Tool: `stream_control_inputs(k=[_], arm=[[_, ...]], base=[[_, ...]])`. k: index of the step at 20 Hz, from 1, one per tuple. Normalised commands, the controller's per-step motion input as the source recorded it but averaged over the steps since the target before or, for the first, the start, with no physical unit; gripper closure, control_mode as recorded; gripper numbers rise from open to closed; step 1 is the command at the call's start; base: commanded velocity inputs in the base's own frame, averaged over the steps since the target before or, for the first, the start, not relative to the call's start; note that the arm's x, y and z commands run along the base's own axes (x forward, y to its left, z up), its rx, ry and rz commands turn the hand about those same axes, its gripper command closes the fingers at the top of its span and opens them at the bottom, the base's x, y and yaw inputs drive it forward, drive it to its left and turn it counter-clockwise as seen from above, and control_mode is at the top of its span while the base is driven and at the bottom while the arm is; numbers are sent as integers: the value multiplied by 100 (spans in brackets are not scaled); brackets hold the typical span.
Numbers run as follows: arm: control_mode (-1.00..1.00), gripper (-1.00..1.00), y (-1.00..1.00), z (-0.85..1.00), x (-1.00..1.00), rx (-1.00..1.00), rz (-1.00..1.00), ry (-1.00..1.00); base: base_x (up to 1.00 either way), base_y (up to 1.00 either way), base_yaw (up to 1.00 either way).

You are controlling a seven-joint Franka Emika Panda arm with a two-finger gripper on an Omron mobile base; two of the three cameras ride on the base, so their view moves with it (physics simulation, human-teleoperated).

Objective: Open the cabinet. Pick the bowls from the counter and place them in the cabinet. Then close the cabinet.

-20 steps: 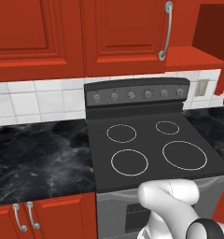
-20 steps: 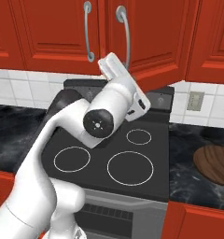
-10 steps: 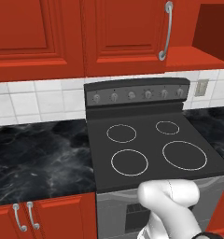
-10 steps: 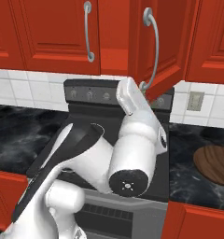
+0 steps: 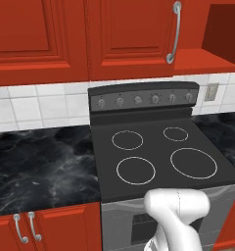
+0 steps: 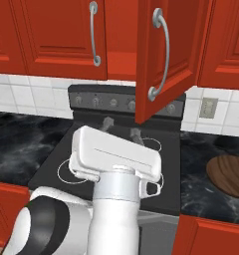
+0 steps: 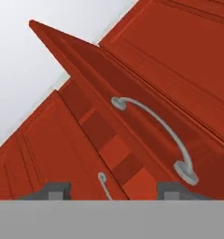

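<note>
The cabinet's (image 6: 141, 55) right door (image 6: 164, 60) stood swung partly out over the stove (image 6: 116, 154), its long curved handle (image 6: 161, 55) running upright. The left door (image 6: 61, 40) sat shut. The fingers (image 6: 122, 127) stood apart, grasping nothing, below the open door. A brown bowl (image 6: 230, 175) lay on the surface (image 6: 201, 169) near its right edge.

We see the cabinet (image 6: 141, 45), red with raised panels. Its right door (image 6: 166, 55) stands swung partly open, its curved silver handle (image 6: 160, 55) facing outward; the left door (image 6: 61, 35) is shut. Red shelving shows in the gap between them. On the table (image 6: 211, 149), glossy black marble, the dark brown wood-grain bowl (image 6: 228, 174) rests upright, right of the stovetop.
</note>
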Motion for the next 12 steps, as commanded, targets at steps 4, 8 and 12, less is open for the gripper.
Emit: stream_control_inputs(k=[4,8,12], arm=[[-100,-100,97,24,18,-24,-8,-28],[-100,-100,95,13,47,-27,-11,-5],[-100,-100,68,1,63,-17,-7,11]], base=[[0,0,0],[0,0,0],[0,0,0]])
